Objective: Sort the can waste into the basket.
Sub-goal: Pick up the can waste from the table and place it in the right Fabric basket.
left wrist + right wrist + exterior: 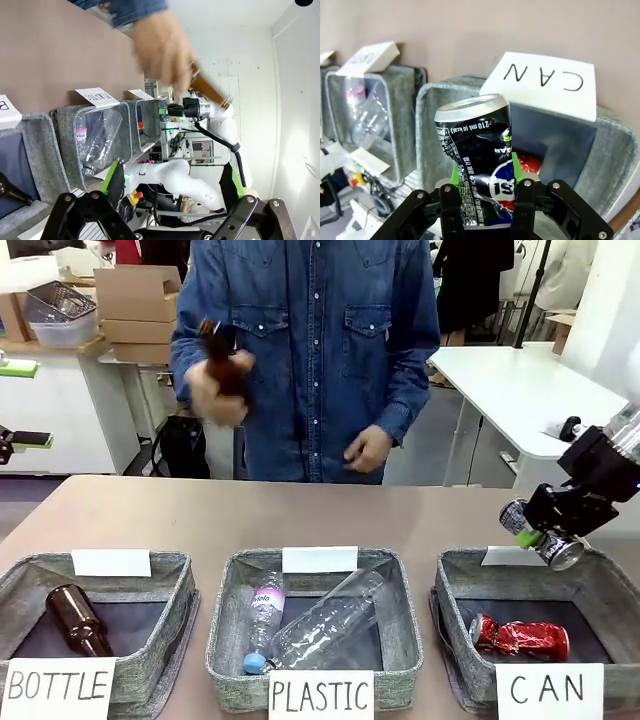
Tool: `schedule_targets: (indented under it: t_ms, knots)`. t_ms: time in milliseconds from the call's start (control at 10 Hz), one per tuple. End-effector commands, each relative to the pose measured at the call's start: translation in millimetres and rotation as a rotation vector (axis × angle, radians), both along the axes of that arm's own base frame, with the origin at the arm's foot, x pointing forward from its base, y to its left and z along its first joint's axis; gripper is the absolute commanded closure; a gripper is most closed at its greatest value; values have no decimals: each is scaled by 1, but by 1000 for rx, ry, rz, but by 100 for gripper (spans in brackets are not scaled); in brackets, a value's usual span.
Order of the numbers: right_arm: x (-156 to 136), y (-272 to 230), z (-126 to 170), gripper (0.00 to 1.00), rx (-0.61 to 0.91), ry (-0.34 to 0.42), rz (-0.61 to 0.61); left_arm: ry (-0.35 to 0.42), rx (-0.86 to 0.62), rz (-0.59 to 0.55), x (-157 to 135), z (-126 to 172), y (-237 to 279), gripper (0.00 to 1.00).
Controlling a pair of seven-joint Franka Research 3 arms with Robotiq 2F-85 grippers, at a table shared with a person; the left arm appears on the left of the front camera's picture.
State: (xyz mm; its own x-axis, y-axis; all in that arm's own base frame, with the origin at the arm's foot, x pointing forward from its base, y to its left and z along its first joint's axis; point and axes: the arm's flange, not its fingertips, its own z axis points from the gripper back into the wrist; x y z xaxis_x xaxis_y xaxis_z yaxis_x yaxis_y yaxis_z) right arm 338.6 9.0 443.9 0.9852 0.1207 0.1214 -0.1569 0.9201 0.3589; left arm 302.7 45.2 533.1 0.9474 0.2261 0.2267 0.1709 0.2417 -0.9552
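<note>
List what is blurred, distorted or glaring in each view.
Front view: the person's raised hand with the brown glass bottle is smeared by motion; the three baskets are sharp. Left wrist view: the same hand is a large blur, the picture is rolled sideways. Right wrist view: the black dented drink can in the right tool looms large, with glare on its silver top.

We see our right gripper (484, 187) clamping the black can (477, 155). Beyond it sits the CAN basket (440, 125), the red can (529, 164) inside.
</note>
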Motion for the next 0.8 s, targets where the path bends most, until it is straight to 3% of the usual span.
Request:
schedule_targets:
  t_ms: [0,100,200,700]
  knots:
    - [-33,-1,-23,59,5,13,26,-5,13,22,-4,17,22,0]
    - [-37,-2,-23,59,21,27,66,1,11,44,-11,37,56,0]
    - [-43,-4,-24,1,20,59,109,-9,26,138,-20,53,90,0]
    - [-46,-9,-25,0,32,110,98,-46,20,252,-50,67,137,0]
